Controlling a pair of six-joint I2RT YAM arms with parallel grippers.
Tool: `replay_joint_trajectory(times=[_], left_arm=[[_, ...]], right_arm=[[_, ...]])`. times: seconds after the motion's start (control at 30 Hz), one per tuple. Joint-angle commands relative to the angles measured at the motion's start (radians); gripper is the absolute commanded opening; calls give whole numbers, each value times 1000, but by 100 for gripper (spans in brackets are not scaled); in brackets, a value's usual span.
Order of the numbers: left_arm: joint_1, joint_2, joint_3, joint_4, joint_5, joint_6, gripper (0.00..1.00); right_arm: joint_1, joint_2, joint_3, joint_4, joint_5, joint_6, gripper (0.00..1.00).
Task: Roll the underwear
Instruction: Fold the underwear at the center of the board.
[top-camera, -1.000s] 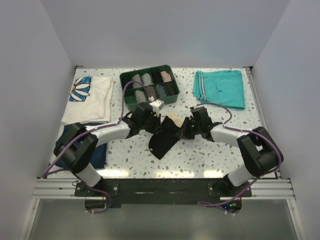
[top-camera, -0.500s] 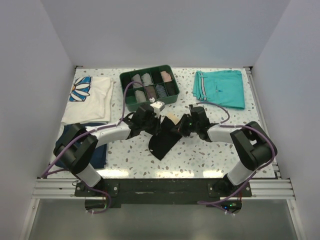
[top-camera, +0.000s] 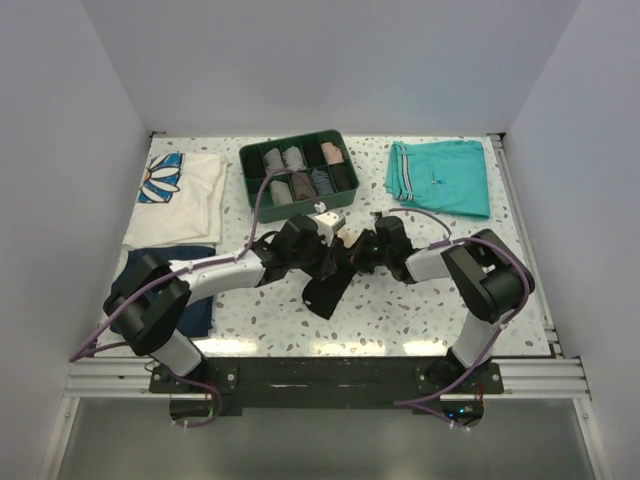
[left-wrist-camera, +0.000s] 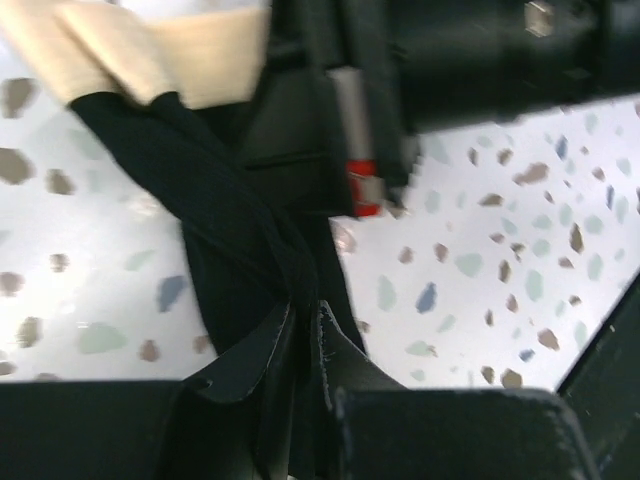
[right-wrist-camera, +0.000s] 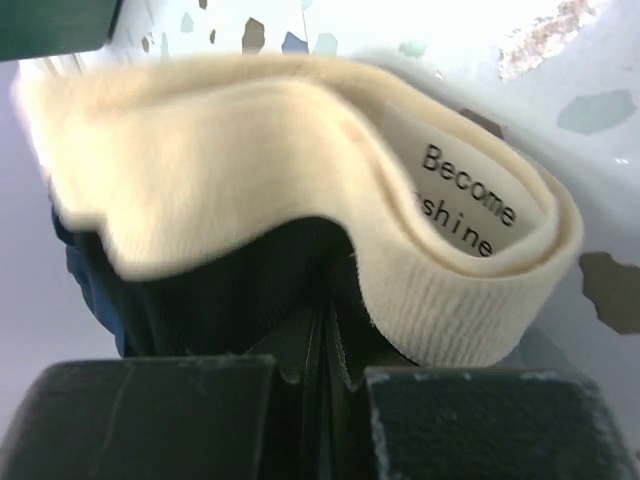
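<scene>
Speckled surface (top-camera: 400, 310), holding:
- Green divided tray (top-camera: 290, 141), back centre, with small fabric rolls (top-camera: 293, 158) in its compartments.
- Teal shorts (top-camera: 440, 177), back right, lying flat.
- White T-shirt (top-camera: 185, 205) with blue daisy print, back left, folded.
- Navy folded garment (top-camera: 201, 308), near left.

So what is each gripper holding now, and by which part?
Both hold the underwear: left gripper pinches bunched black fabric, right gripper pinches it just under the beige waistband.

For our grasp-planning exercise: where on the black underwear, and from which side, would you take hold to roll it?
Grip the underwear at its beige waistband, the far edge, coming in low from either side. The band is thick and raised off the table in a curl, so jaws can probably close across it; the black body trails limp.
</scene>
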Motion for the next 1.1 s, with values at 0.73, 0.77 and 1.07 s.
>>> replay_joint_trajectory(times=[0.73,0.77,1.07], left_arm=[[-99,94,34,13,-229,-111,13],[-100,94,32,16,-228,-111,13],[-99,96,45,53,-198,-105,13]], right_arm=[[6,-362,95,-442,283,-252,42],[4,-361,109,-465,280,-259,42],[7,-254,141,-378,173,-226,50]])
